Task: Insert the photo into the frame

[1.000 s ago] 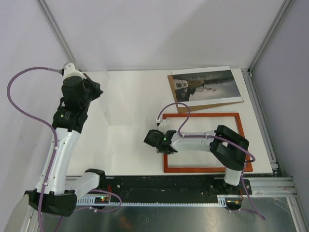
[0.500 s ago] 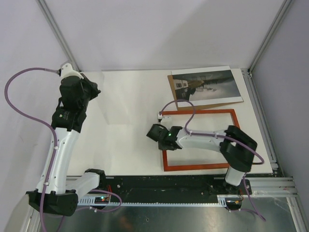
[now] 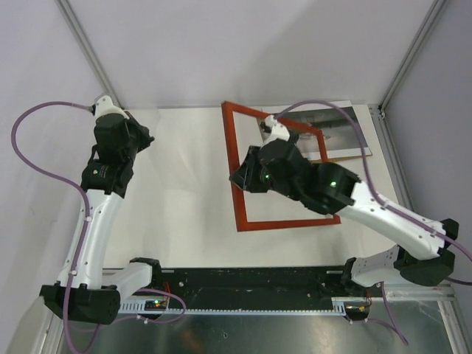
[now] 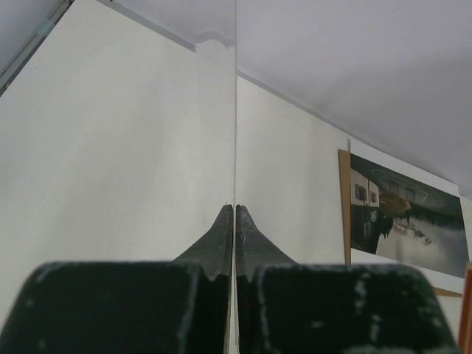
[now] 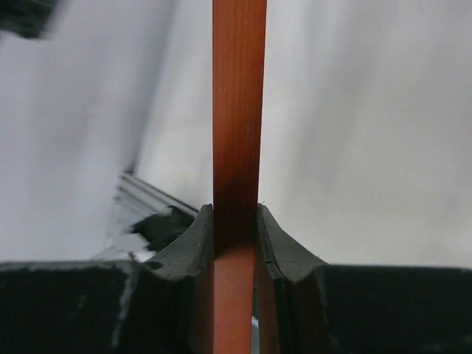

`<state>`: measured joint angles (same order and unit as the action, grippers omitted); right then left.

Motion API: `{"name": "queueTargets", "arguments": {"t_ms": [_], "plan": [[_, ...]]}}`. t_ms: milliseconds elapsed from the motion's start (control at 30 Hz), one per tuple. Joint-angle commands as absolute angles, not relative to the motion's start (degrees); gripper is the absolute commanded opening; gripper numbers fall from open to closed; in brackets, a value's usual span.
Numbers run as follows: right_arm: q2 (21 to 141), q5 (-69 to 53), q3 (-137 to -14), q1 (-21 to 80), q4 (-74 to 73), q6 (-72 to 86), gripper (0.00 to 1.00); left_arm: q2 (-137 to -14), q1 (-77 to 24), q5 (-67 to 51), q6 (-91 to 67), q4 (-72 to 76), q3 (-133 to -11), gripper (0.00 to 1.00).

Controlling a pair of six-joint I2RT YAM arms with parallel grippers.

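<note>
peeking from the top cam: got the frame point(image 3: 287, 223) pinched in the right gripper point(image 3: 240, 179), red-orange face toward the camera, grabbed on the rail at its 9 o'clock side. sits at a tilt just off the middle of the white table point(image 3: 184, 184) toward 3 o'clock, far corner poking past the table's back edge at 12 o'clock. can't tell about contact between the near rail at 6 o'clock and the table. same deal on the right wrist cam: both fingers point(image 5: 188, 247) squeezed against the frame point(image 5: 239, 88), one on each side, with the orange rail going straight up between them

then the photo point(image 3: 343, 122): lying flat way back at 1 o'clock on the table, partly hidden in the top view behind the frame and the right arm point(image 3: 369, 206). well apart from the right gripper, not in the frame yet. easier to see the photo point(image 4: 405, 214) on the left wrist cam, off at 3 o'clock: white border, dim buildings and reflections, resting on a brown backing board point(image 4: 344, 199) with a strip of board peeking out along the 9 o'clock side

left gripper point(image 3: 146, 136): parked up at 10 o'clock, well apart from everything else. fingers point(image 4: 217, 240) pressed tight together, holding a thin clear sheet by its edge
</note>
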<state>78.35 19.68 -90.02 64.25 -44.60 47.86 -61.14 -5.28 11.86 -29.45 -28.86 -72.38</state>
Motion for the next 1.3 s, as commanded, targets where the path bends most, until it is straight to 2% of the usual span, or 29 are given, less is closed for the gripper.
{"name": "queueTargets", "arguments": {"t_ms": [0, 167, 333, 533, 733, 1267], "plan": [[75.83, 16.82, -102.28, 65.45, -42.89, 43.03, 0.0, -61.3, -4.66, 12.32, -28.41, -26.18, -73.78, 0.0], [79.31, 7.49, -114.17, 64.59, -36.96, 44.52, 0.0, -62.41, -4.66, 7.24, -25.82, -26.21, -74.65, 0.0], [81.31, -5.4, -117.3, 59.9, -25.9, 52.46, 0.0, -63.06, -4.69, 1.83, -24.13, -26.57, -75.56, 0.0], [76.98, -22.14, -100.85, 45.22, -0.13, 73.53, 0.0, -62.37, -4.71, 1.67, -22.59, -27.94, -75.6, 0.0], [72.92, -27.61, -86.43, 34.91, 14.71, 87.17, 0.0, -61.63, -4.66, 3.49, -21.2, -28.62, -74.23, 0.0], [71.14, -31.5, -67.42, 29.68, 33.46, 100.87, 0.0, -63.23, -4.66, 1.65, -21.45, -28.65, -73.29, 0.0]]}}
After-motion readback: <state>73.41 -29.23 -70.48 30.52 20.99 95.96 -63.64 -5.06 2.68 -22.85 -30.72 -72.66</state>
